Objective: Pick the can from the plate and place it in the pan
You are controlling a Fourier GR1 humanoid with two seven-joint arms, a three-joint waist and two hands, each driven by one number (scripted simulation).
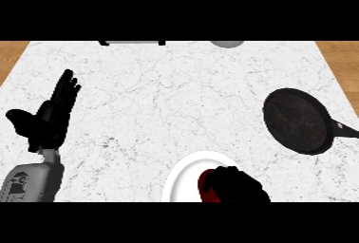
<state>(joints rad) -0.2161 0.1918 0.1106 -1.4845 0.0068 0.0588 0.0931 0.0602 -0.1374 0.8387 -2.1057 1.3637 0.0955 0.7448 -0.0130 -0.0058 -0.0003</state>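
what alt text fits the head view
The right hand curls its fingers round a red can on a white plate at the counter's near edge. A black pan lies to the right; the open left hand rests at left.

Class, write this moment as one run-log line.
right hand: curled round red can on white plate | pan: empty, right of plate | left hand: open, resting at left

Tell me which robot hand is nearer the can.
Right. The right robot hand is curled over the red can on the plate, near the bottom edge. The left robot hand rests open, fingers up, far off at the view's left side.
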